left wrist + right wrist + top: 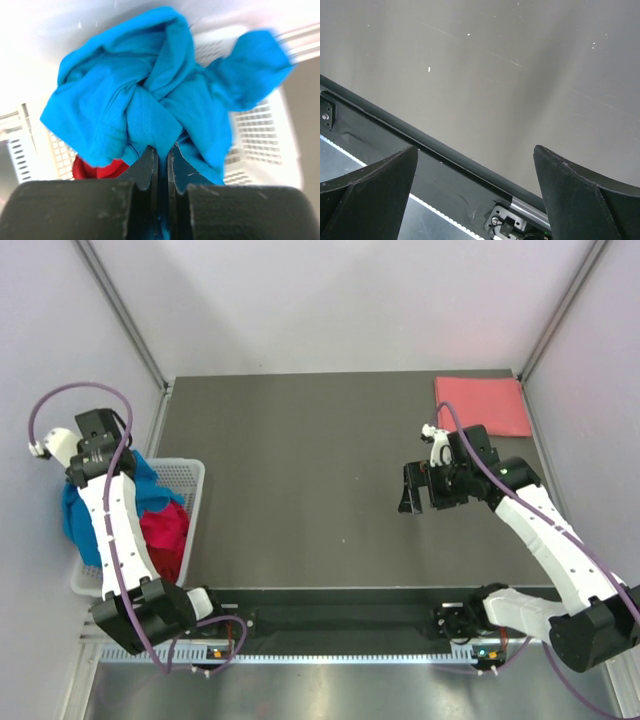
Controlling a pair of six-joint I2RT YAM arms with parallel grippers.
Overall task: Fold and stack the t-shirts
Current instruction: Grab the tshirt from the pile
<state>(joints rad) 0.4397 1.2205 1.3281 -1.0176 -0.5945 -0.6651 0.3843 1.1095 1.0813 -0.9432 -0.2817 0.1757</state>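
Your left jaws are clenched on the blue t-shirt [150, 95] bunched over the basket [195, 490] at the left, so lift it high and clear of the rim before swinging it onto the worktop [300, 470], where your released right jaws can catch a corner.

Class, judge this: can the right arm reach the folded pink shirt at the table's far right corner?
Probably yes. The right gripper is open and empty over the table, and the pink shirt lies flat close beyond it, with nothing on top or between them.
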